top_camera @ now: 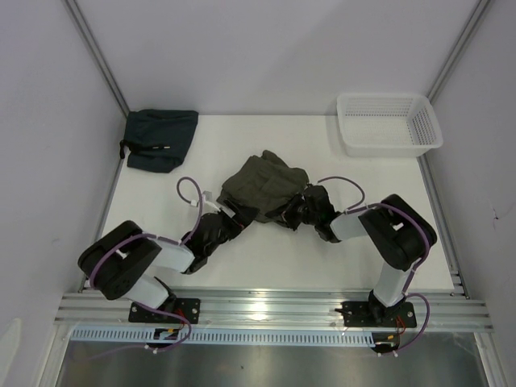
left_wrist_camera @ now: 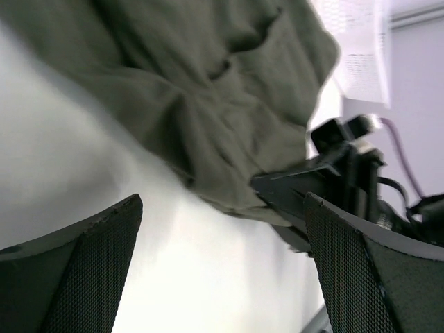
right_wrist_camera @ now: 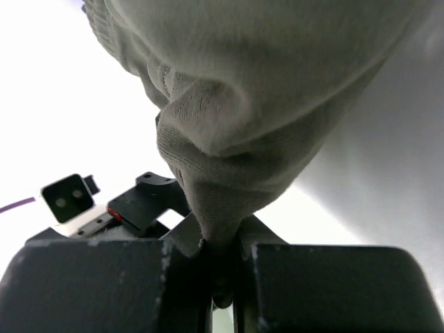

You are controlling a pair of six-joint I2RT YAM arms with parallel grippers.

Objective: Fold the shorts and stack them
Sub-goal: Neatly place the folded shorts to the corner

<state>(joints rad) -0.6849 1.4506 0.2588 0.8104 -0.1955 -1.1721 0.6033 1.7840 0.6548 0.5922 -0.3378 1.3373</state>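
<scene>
The olive-green shorts (top_camera: 264, 184) lie crumpled in the middle of the table. My right gripper (top_camera: 293, 211) is at their near right edge and is shut on a bunched fold of the cloth (right_wrist_camera: 229, 104), pinched between its fingers (right_wrist_camera: 223, 243). My left gripper (top_camera: 235, 216) is at the near left edge of the shorts, open and empty. In the left wrist view its fingers (left_wrist_camera: 222, 208) stand wide apart over bare table, with the shorts (left_wrist_camera: 208, 90) just beyond and the right gripper (left_wrist_camera: 326, 180) gripping their edge.
A dark folded garment (top_camera: 160, 139) lies at the back left corner. A white mesh basket (top_camera: 389, 122) stands at the back right. Walls close in the table on the left, back and right.
</scene>
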